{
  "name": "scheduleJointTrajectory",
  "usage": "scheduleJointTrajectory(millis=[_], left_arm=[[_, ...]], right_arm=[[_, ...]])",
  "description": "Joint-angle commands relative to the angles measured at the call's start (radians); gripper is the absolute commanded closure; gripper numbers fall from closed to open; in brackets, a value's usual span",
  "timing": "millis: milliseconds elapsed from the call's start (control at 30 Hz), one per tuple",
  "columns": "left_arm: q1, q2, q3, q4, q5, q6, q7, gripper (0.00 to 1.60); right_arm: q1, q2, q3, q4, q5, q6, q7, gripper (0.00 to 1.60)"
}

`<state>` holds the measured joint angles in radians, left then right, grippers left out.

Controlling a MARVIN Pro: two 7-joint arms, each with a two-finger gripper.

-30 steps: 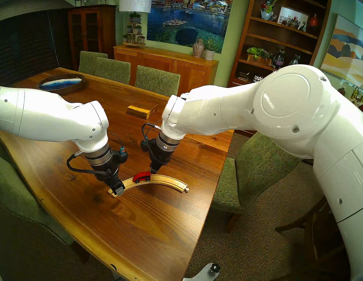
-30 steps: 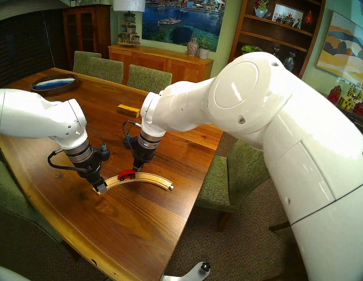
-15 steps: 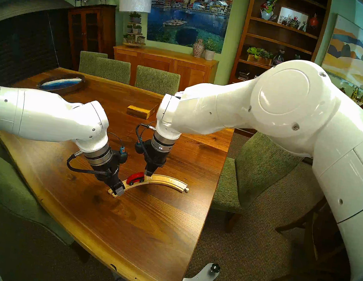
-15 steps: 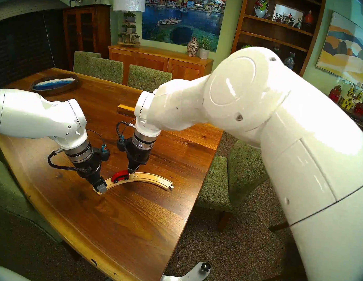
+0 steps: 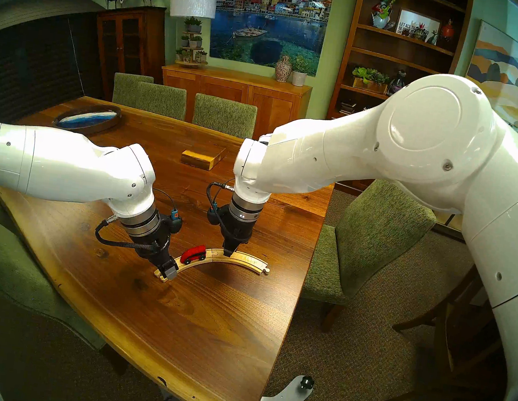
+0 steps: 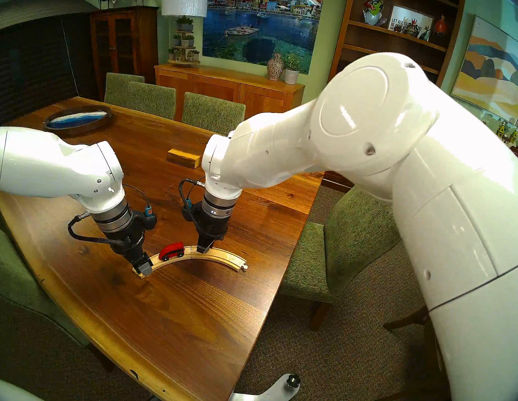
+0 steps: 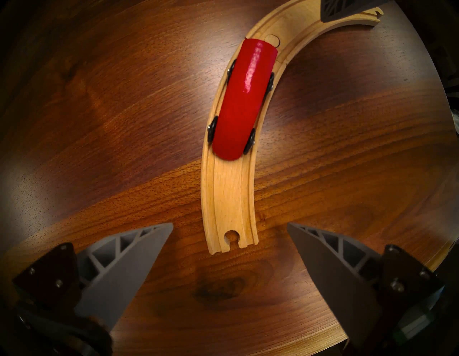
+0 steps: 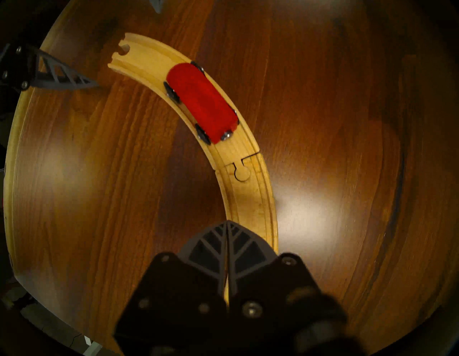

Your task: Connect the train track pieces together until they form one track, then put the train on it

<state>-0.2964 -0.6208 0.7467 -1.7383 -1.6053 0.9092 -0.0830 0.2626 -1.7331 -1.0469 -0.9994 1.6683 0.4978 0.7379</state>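
Currently the train [image 5: 193, 254] sits on the joined track [image 5: 245, 259] on the counter [image 5: 203, 312], between my released left pincer [image 5: 167, 271] straddling the track's socket end and my clenched, empty right pincer [image 5: 228, 252].

Two track pieces [image 5: 227, 258] joined into one arc on the table [image 5: 200, 335], near its right edge. Train [image 5: 194, 254] on the arc, just at 9 o'clock of the joint. Left gripper [image 5: 167, 270] over the arc's 8 o'clock end; right gripper [image 5: 228, 253] just at 3 o'clock of the joint. Block [image 5: 198, 158] well behind, at 12 o'clock; tray [image 5: 88, 120] at 10 o'clock.
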Motion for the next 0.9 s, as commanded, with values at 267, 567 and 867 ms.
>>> scheduleJointTrajectory(millis=[267, 567, 867], left_arm=[[-0.026, -0.001, -0.02, 0.0, -0.001, -0.002, 0.0, 0.0], [-0.027, -0.001, -0.021, 0.0, -0.001, -0.001, 0.0, 0.0], [-0.027, -0.001, -0.021, -0.001, -0.001, -0.001, 0.0, 0.0]], right_arm=[[0.152, 0.143, -0.034, -0.122, 0.036, 0.039, -0.052, 1.6], [0.203, 0.218, -0.031, -0.21, 0.051, 0.029, -0.092, 0.0], [0.26, 0.27, -0.014, -0.308, 0.079, -0.026, -0.152, 0.0]])
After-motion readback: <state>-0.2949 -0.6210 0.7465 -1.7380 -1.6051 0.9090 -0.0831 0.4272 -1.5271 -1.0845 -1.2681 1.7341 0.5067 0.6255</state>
